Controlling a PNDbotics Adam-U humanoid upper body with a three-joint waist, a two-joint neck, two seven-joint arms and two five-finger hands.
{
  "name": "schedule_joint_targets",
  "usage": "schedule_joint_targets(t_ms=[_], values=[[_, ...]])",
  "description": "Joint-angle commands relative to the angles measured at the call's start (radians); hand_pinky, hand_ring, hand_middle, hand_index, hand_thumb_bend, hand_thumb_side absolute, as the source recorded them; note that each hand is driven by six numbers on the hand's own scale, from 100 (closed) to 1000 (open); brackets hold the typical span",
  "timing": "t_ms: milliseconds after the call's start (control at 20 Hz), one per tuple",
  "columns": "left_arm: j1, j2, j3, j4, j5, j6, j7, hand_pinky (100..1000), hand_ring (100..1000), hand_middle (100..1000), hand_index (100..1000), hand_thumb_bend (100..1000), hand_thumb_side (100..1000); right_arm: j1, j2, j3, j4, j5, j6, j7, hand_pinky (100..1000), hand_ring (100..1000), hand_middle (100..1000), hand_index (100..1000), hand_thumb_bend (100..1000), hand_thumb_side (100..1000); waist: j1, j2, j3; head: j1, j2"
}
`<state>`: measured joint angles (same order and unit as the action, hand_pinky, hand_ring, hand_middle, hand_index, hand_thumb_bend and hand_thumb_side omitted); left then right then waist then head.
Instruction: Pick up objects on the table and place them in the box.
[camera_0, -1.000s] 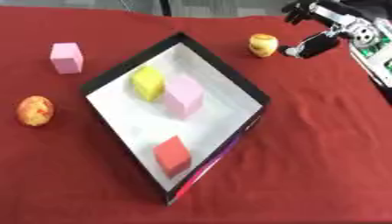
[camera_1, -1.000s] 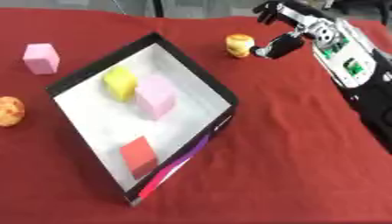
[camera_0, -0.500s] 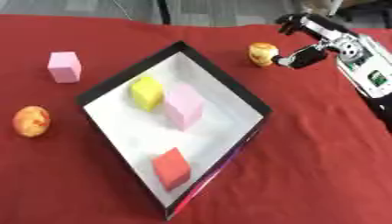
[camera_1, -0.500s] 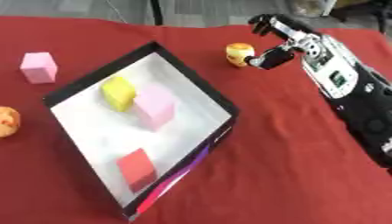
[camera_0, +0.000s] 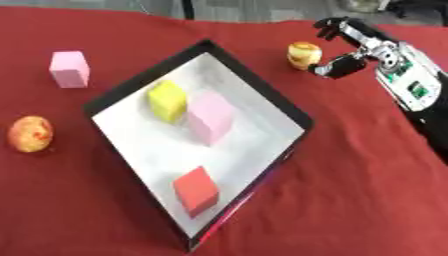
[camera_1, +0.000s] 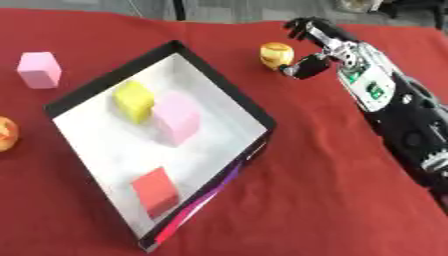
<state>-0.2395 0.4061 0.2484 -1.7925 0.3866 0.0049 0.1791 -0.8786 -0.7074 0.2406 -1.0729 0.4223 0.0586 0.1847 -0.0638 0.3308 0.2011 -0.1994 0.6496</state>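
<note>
A shallow black-rimmed box (camera_0: 296, 116) with a white floor lies askew on the red cloth. Inside it sit a yellow block (camera_0: 167, 101), a pale pink block (camera_0: 211, 117) and a red block (camera_0: 197, 190). Outside, a pink block (camera_0: 69, 68) stands at the far left and a red-yellow apple (camera_0: 31, 133) lies at the left edge. A small yellow apple (camera_0: 304, 54) rests beyond the box. My right hand (camera_0: 347, 50) hovers just right of that apple, open, fingers spread above it and thumb low beside it, apart from it. The left hand shows in neither view.
The red cloth (camera_0: 367, 190) covers the whole table. My right forearm (camera_1: 394, 110) runs down the right side. Dark furniture legs stand past the far edge.
My right hand has moved left and closer to the small yellow apple. The camera has tilted, shifting the whole scene downward.
</note>
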Motion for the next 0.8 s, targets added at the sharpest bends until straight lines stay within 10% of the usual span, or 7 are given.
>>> schedule_joint_targets(t_ms=[50,800], values=[[-0.013,0.02,0.0,-0.017,0.005,-0.001,-0.006,746,773,819,837,224,838,-0.027,-0.015,-0.018,0.009,0.014,-0.002,-0.002,942,827,770,910,423,100,0.002,-0.013,0.005,-0.002,0.0],[-0.029,0.022,0.0,-0.019,0.002,0.001,-0.014,751,775,822,839,224,847,-0.045,-0.023,-0.041,0.034,0.048,0.027,-0.056,937,828,774,911,414,100,-0.019,0.023,0.046,-0.027,-0.031]])
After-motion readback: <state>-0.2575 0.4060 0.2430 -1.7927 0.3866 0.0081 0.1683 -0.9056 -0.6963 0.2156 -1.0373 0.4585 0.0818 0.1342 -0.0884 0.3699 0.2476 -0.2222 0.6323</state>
